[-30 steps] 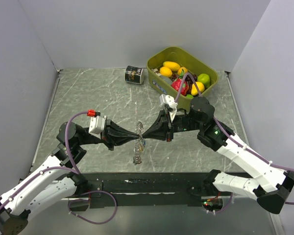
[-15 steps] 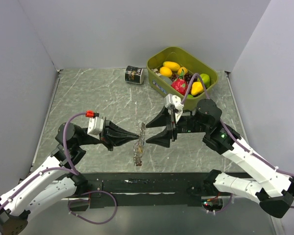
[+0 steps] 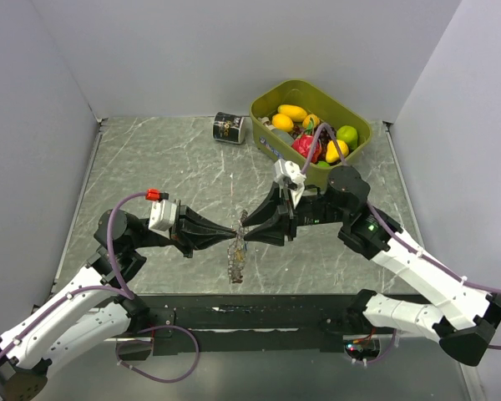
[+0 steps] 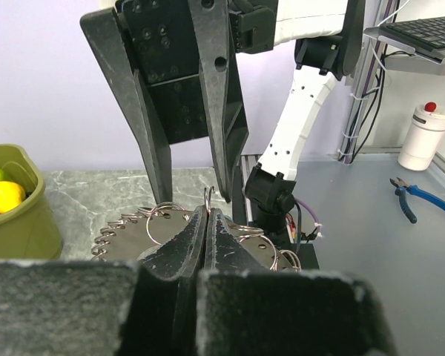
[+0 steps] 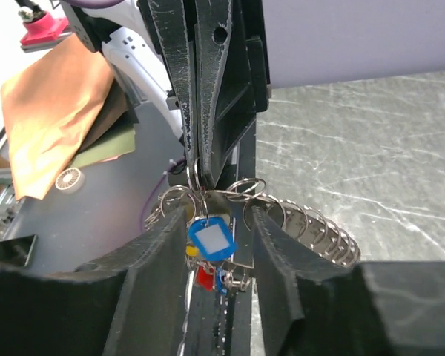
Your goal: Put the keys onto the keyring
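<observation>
My left gripper (image 3: 236, 231) is shut on a thin loop of the keyring (image 5: 311, 226), holding it above the table mid-front. The keyring is a silvery band strung with several split rings, also seen in the left wrist view (image 4: 126, 233) spreading to both sides of the shut jaws (image 4: 208, 213). Keys with blue (image 5: 211, 239), red (image 5: 204, 276) and yellow tags dangle under it; from above they show as a small cluster (image 3: 235, 263). My right gripper (image 5: 217, 215) faces the left one, open, its fingers either side of the blue tag without touching it.
An olive-green bin (image 3: 334, 102) of toy fruit stands at the back right, and a black can (image 3: 229, 128) lies to its left. Grey walls close in the marble tabletop on three sides. A dark strip runs along the near edge between the arm bases.
The right gripper, shut tip to tip against the left one a second ago, opened wide and backed off, then came back in with narrower jaws around the hanging keys. Left gripper stayed shut.
</observation>
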